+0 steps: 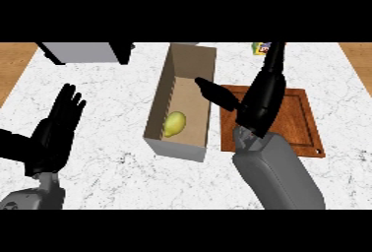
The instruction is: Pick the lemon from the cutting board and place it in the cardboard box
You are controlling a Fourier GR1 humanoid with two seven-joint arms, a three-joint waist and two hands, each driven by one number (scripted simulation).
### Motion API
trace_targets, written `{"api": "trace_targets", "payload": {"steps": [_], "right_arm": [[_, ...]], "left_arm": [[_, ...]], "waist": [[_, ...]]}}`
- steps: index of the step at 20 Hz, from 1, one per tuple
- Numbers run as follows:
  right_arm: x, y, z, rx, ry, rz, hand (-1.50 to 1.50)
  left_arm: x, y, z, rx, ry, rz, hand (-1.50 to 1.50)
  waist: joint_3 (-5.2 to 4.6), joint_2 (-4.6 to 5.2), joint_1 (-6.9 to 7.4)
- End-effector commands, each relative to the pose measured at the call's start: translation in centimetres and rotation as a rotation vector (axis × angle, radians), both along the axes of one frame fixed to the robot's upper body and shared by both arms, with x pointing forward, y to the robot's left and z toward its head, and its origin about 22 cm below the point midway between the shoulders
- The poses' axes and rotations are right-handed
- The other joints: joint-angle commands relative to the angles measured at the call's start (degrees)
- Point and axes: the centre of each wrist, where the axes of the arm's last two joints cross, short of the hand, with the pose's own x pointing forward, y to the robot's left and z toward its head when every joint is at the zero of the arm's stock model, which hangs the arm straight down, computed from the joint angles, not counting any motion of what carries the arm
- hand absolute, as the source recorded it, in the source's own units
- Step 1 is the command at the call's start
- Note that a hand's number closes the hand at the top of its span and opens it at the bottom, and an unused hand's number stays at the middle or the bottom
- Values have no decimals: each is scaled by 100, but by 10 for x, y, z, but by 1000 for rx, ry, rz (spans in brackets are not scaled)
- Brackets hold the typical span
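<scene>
Lemon [174, 124] lying inside the cardboard box [175, 149], near its closer end. The cutting board [299, 118] just beside the box carries nothing visible. The placing appears done, and only clearing the arm away seems left. Right hand [256, 104] above board and box edge, fingers spread straight, holding nothing. Left hand [59, 125] open, resting at the worktop's [109, 167] left. The right forearm hides part of the board. A small colourful item [259, 47] behind the fingers cannot be identified.
</scene>
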Motion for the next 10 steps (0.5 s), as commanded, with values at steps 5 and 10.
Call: {"api": "trace_targets", "payload": {"steps": [5, 10], "right_arm": [[-44, -42, -21, 113, -126, -70, -150], [-88, -54, -16, 95, -104, -76, -150]], "left_arm": [[5, 0, -13, -11, 19, -9, 0], [-14, 0, 3, -9, -2, -1, 0]], "waist": [[-4, 19, 20], [-5, 2, 36]]}}
